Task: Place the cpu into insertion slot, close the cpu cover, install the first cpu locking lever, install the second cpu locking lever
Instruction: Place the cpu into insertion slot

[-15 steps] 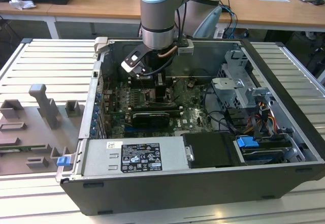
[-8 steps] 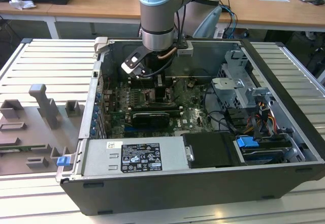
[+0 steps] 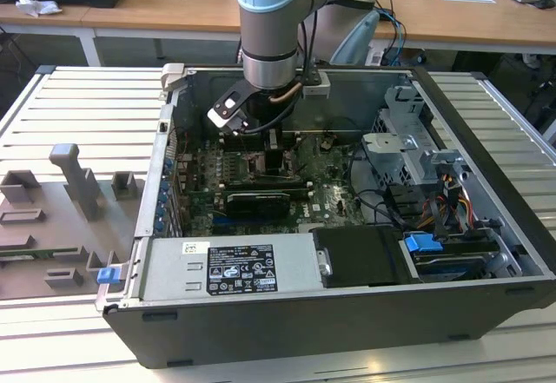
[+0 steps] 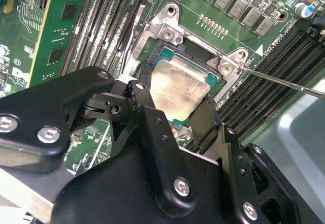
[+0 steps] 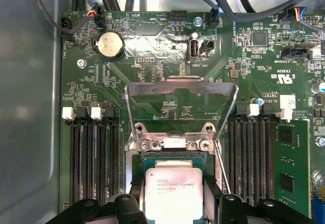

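In both wrist views my gripper [image 4: 175, 96] [image 5: 173, 199] is shut on the cpu [image 4: 179, 86] [image 5: 172, 187], a pale silvery square chip, with one black finger against each of two opposite edges. The chip, whose teal rim shows along one side, sits low over the insertion slot. I cannot tell whether the chip rests in it. The cpu cover [image 5: 180, 84] stands raised on its hinge, with the board visible through its window. Thin wire locking levers [image 4: 284, 82] [image 5: 221, 169] lie beside the socket. In the exterior view the gripper [image 3: 276, 159] reaches down into the open computer case [image 3: 486, 114].
Long black memory slots [image 5: 96, 158] [image 5: 251, 153] run along both sides of the socket. A green card [image 5: 292, 168] stands beyond them. A coin battery [image 5: 110, 45] and cable plugs sit past the cover. The power supply [image 3: 226, 266] and drive cage [image 3: 417, 148] fill the case.
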### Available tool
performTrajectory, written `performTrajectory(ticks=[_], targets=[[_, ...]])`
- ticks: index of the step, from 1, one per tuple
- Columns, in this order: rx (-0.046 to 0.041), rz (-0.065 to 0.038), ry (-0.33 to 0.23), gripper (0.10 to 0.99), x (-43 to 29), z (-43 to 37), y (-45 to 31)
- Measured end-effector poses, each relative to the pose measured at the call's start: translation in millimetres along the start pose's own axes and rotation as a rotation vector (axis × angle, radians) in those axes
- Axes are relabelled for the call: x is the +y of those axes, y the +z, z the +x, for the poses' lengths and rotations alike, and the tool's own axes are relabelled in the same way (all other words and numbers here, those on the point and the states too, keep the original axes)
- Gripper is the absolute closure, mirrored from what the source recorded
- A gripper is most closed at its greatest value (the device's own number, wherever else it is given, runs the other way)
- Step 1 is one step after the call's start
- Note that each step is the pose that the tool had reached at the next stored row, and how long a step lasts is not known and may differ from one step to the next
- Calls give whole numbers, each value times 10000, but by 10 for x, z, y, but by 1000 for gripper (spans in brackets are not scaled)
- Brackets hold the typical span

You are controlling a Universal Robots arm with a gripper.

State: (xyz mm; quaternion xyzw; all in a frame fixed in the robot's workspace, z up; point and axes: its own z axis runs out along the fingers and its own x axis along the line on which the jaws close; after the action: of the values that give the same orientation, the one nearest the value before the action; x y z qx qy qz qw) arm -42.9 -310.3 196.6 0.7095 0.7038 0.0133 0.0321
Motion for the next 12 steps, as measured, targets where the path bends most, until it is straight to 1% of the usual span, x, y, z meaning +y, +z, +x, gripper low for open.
performTrajectory(ticks=[8, 9, 12], targets=[[14, -10, 1, 533, 2, 3, 8], [5, -4, 1, 471, 0, 1, 5], [5, -4, 1, 471, 0, 1, 5]])
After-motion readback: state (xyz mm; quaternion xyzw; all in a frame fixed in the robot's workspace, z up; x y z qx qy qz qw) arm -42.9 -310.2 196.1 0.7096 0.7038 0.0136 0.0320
